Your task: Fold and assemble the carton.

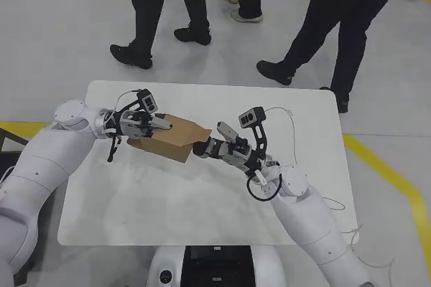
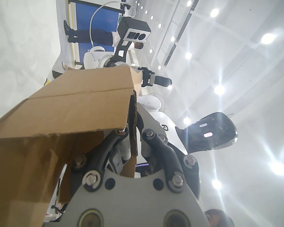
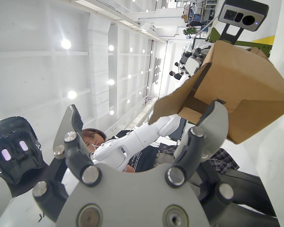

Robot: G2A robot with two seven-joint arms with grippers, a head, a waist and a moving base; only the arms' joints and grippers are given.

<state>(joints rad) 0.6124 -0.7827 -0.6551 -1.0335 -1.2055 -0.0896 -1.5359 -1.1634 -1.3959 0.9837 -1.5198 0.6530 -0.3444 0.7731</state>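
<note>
Carton (image 1: 174, 138) is being pinched inside left gripper (image 2: 132, 132), while right gripper (image 3: 142, 121), jaws wide apart, is touching it with one finger.

The brown cardboard carton (image 1: 174, 138) sits between my two grippers over the far half of the white rectangular table (image 1: 201, 208), so it blocks the straight path from one to the other. My left gripper (image 1: 151, 126) is clamped on one end. My right gripper (image 1: 200, 148) is spread wide at the other, with one finger against the open loose flap (image 3: 170, 105). I have room to pass over the near half of the tabletop and along both its sides.
</note>
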